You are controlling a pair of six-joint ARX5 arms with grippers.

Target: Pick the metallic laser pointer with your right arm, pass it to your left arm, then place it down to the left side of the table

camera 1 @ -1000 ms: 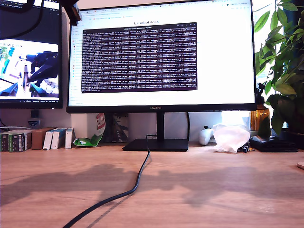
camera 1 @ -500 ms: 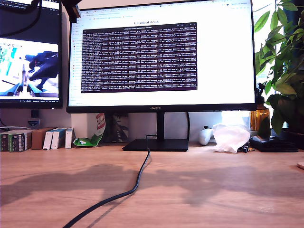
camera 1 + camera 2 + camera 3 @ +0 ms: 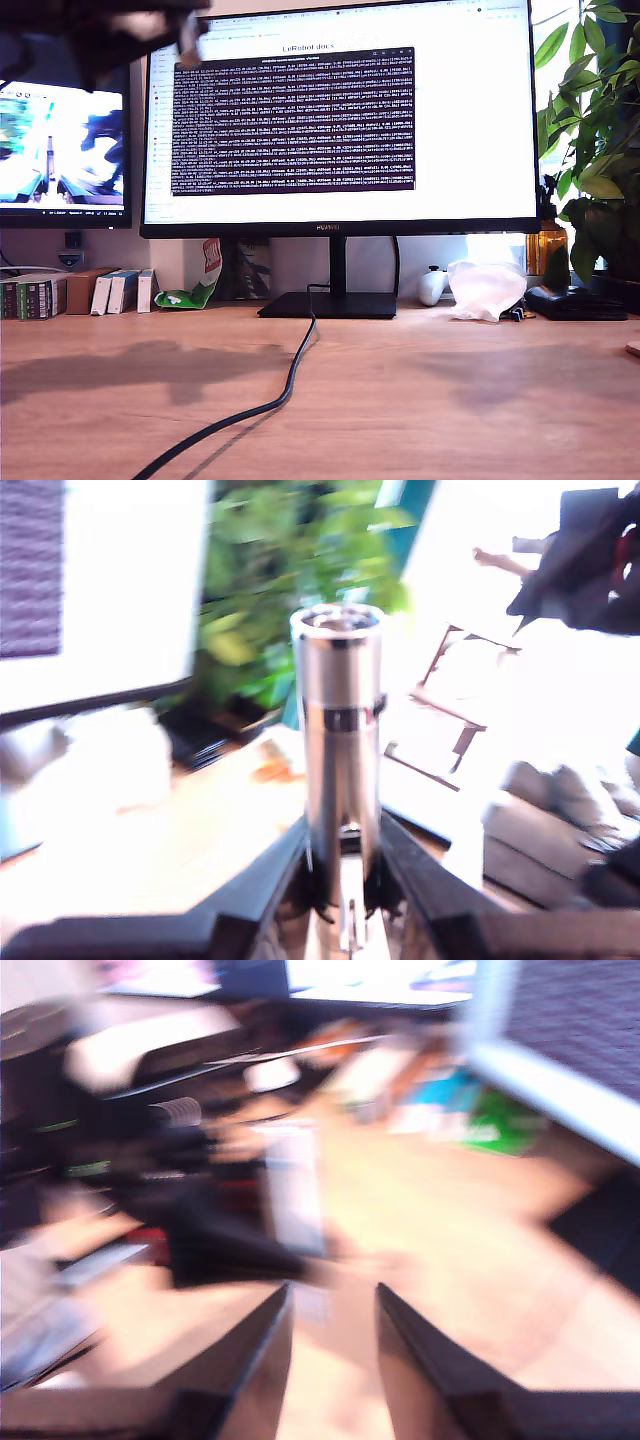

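slim shiny silver metal laser pointer (image 3: 339, 750) is clamped upright btwn black fingers (image 3: 270, 880) of my first gripper (image 3: 343, 880); my second gripper (image 3: 330, 1310) is parted, nothing btwn its fingers (image 3: 255, 1360)

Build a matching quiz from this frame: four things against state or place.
1. pointer
2. my second hand
3. cable
4. plant

A. lying on the table
B. open, empty
C. clamped in my first hand
D. at the exterior view's right edge

Pairs: 1-C, 2-B, 3-A, 4-D
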